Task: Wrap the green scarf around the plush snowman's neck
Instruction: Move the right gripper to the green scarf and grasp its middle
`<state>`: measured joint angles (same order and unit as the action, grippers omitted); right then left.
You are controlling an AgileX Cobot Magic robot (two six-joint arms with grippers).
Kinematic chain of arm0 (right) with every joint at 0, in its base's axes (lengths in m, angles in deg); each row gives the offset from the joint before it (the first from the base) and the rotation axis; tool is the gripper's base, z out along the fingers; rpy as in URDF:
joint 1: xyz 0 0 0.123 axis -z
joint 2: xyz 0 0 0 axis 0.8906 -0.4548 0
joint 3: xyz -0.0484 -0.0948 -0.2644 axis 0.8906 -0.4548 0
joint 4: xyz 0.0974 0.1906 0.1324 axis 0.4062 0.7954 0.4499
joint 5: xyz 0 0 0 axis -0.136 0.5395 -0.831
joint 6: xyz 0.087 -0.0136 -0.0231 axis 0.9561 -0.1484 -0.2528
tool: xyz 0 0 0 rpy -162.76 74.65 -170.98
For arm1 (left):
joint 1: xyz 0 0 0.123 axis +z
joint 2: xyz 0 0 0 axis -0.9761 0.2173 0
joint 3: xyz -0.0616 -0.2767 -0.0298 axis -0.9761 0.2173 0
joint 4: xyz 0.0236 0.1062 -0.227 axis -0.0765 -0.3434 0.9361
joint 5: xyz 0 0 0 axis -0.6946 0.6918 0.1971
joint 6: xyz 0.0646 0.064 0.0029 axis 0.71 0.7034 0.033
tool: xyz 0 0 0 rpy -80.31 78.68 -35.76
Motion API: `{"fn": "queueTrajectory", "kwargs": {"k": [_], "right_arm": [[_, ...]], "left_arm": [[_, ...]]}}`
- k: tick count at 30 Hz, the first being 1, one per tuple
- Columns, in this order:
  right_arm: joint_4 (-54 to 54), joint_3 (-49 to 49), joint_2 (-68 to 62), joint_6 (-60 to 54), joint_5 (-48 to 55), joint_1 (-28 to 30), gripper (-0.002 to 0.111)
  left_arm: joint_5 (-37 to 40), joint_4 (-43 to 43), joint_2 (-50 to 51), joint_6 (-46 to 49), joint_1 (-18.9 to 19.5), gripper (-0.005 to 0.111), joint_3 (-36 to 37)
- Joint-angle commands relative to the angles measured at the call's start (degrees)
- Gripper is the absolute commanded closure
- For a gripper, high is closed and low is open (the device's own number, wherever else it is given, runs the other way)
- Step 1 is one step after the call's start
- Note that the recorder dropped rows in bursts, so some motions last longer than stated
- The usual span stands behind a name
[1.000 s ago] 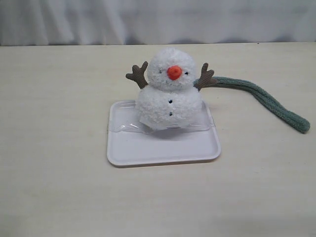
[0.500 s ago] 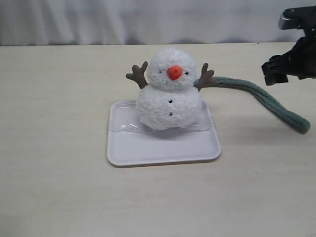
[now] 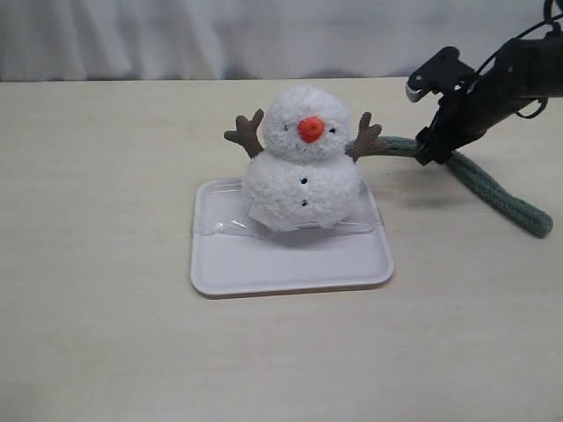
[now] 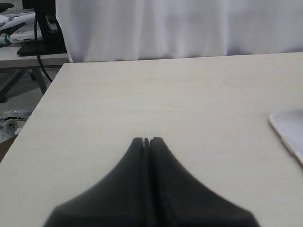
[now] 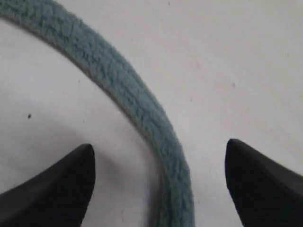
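right fingers (image 5: pixel 57 189) apart, straddling green scarf (image 5: pixel 128 90) | left fingers (image 4: pixel 147 151) together | end hidden behind plush snowman (image 3: pixel 299 180)

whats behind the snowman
The scarf comes out from behind the snowman on one side and trails away. Whether it runs on behind the body cannot be seen, because the snowman covers that.

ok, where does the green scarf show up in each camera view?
Exterior view: the green scarf lies on the table, trailing from behind the plush snowman toward the right edge, with the right gripper over it.
Left wrist view: not in it.
Right wrist view: it curves across the picture, passing between the open fingertips.
Shared landmark: the pale table, in all three views.
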<state>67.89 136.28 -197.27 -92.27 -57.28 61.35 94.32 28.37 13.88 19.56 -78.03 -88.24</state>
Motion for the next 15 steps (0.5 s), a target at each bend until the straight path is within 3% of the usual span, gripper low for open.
{"fn": "queueTrajectory", "kwargs": {"k": [1, 13, 15], "right_arm": [[-1.13, 0.58, -3.19, -3.36, -8.98, -1.94, 0.037], [-1.13, 2.05, -8.76, -3.51, -10.55, -3.17, 0.050], [-1.13, 2.15, -9.02, -3.36, -10.45, -3.17, 0.057]], "left_arm": [[-0.79, 0.15, -0.09, 0.01, -0.24, 0.107, 0.06], [-0.79, 0.15, -0.09, 0.01, -0.24, 0.107, 0.06], [-0.79, 0.15, -0.09, 0.01, -0.24, 0.107, 0.06]]}}
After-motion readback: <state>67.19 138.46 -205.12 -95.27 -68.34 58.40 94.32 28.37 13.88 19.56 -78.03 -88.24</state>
